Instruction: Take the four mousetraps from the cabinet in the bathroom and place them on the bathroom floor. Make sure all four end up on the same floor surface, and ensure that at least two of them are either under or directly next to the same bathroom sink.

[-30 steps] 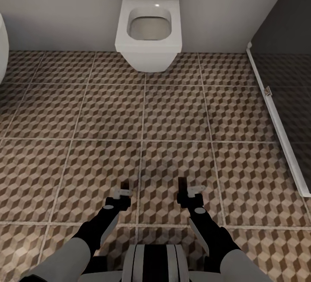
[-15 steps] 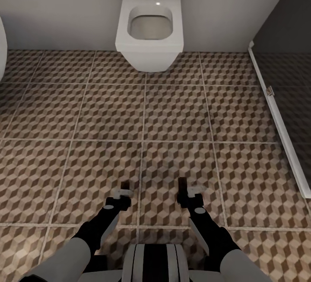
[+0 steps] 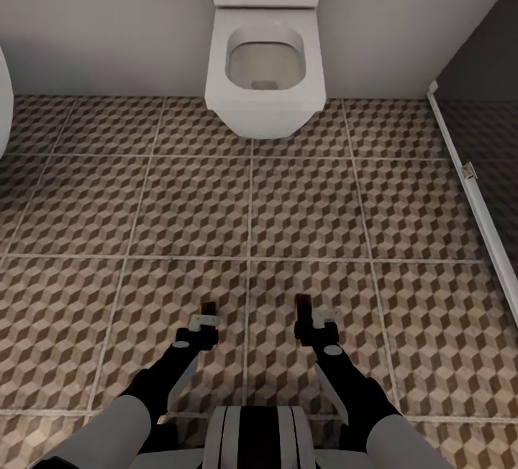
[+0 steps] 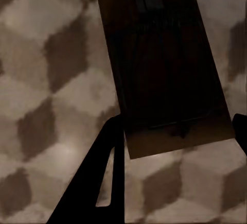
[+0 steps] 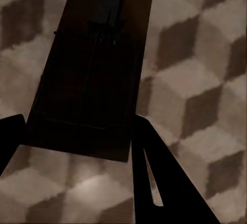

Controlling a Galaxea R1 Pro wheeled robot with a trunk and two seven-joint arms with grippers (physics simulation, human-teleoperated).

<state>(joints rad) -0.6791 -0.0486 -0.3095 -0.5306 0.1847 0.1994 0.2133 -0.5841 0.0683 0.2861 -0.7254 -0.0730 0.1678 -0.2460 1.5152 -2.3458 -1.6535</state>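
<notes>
The bathroom floor [image 3: 302, 203] is spreading out underfoot, big square tiles printed with a brown, beige and white cube pattern, split by pale grout lines, matte and flat all the way to the plain grey wall [image 3: 108, 16]. Against that wall a boxy white toilet [image 3: 265, 70] is sitting with its lid up, the glossy squared bowl open and holding nothing I can make out beyond a greyish inside. On the right a dark glass panel in a white frame [image 3: 471, 188] is running along the tiles, and at the far left edge a sliver of a rounded white fixture [image 3: 4, 106] is peeking in.

Down low, the robot's two black-and-grey arms are reaching forward side by side over the floor. The left gripper [image 3: 208, 318] is carrying a mousetrap [image 4: 162, 64]: in its wrist view a flat rectangular wooden board with black wire across it is lying between the dark fingers [image 4: 98, 177], which are standing at the board's two long edges, closed in on it. The right gripper [image 3: 305, 314] is doing the same, its mousetrap [image 5: 95, 74] a dark, shadowed board with a wire spring and a small plate near the far end, pinched between the black fingers [image 5: 159, 172]. Both traps are hanging above the tiles, well short of the toilet.
</notes>
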